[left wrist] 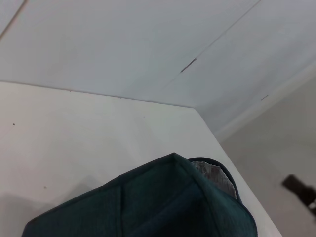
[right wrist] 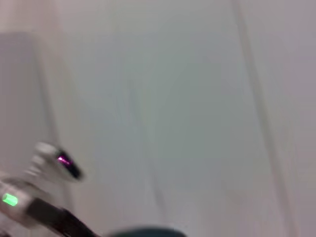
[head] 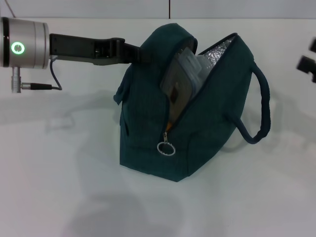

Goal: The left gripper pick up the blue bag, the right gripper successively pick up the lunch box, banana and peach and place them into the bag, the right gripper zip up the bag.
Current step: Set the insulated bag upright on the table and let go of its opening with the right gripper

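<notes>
Blue bag point(head: 197, 123) upright on table point(head: 59, 187), mouth open, lunch box point(head: 182, 74) half hidden inside. Left gripper point(head: 140, 53) clamped on bag's top edge. Right gripper point(head: 308, 61) cut off at edge, jaws: can't tell.

My right tool point(head: 308, 61) is cut off by the head view's edge, so I can't read its fingers. Left tool's point(head: 140, 53) tips close on the blue bag point(head: 197, 133). Lunch box point(head: 182, 74) mostly buried inside. Right wrist view is all blur.
</notes>
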Controlling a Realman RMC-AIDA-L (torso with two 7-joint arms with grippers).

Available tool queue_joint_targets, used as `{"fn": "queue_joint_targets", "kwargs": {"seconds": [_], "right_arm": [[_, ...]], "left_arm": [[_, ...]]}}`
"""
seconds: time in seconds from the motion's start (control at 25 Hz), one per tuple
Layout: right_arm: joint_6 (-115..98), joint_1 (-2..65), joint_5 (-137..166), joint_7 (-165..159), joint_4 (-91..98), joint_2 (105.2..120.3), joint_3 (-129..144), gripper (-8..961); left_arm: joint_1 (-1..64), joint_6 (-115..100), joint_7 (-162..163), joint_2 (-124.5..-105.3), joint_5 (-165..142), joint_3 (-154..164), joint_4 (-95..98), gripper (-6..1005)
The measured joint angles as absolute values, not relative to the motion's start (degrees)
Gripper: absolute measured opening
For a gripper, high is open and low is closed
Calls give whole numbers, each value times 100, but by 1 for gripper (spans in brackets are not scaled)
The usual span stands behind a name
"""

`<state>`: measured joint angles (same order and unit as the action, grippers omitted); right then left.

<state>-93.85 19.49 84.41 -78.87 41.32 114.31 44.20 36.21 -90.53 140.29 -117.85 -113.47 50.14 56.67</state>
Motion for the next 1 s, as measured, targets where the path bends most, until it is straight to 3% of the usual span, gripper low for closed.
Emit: {"fn": "queue_joint_targets", "kwargs": {"seconds": [0.24, 0.68, 1.0], "right_arm": [[-8694, 1862, 8923, -7600, 3722, 11459, 4525, 781], [-6381, 3219, 9191, -7463, 2543, 11593, 5385, 779], [-6479, 2898, 6628, -6233, 2598, 11598, 5362, 778]], "left_arm": [[3633, -9044, 14027, -11794, -11347, 5015, 5622, 58], [3619, -9044, 13998, -11781, -11347, 5000, 5594, 58], [3455, -9056, 13916, -11770, -11338, 4987, 5510, 58]]}}
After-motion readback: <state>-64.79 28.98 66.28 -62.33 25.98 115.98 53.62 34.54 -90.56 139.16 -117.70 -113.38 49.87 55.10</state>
